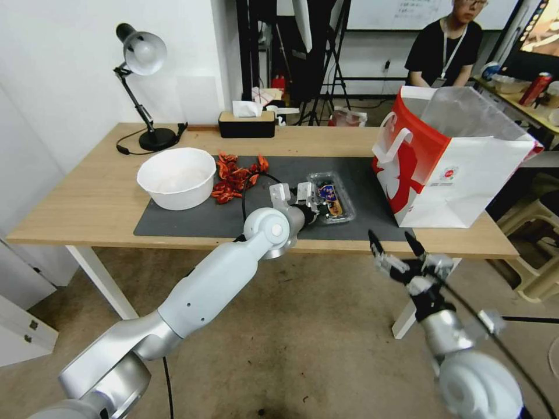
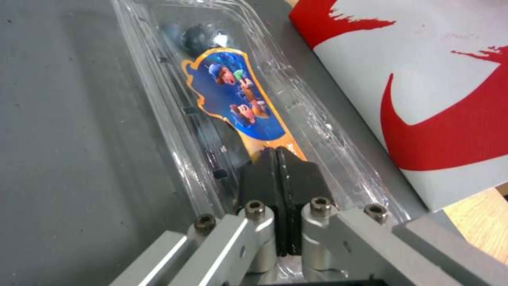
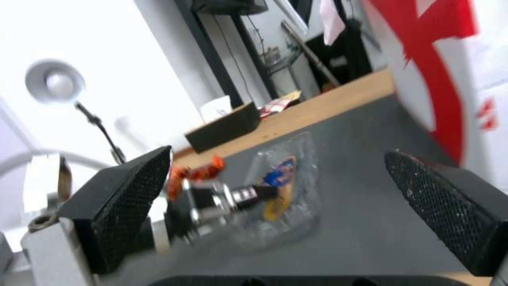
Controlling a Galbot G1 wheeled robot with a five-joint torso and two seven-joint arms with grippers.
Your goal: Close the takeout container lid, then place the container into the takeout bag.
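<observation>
The takeout container (image 1: 333,202) lies on the dark mat just left of the takeout bag (image 1: 454,169). Its lid (image 2: 233,91) is folded down flat, a blue-and-orange cartoon label on top and dark berries under the clear plastic. My left gripper (image 2: 277,155) is shut, pads together, with its tips resting on the near end of the lid. In the head view the left gripper (image 1: 307,198) sits at the container's left side. My right gripper (image 1: 396,243) hangs open above table height, just past the table's front edge, in front of the bag. The right wrist view faces the container (image 3: 285,198) and the bag (image 3: 439,59).
A large white bowl (image 1: 176,176) and a pile of red shells (image 1: 236,174) sit on the mat (image 1: 192,218) to the left. A desk lamp (image 1: 142,87) and a black tissue box (image 1: 247,122) stand at the table's back. The bag stands upright with its mouth open.
</observation>
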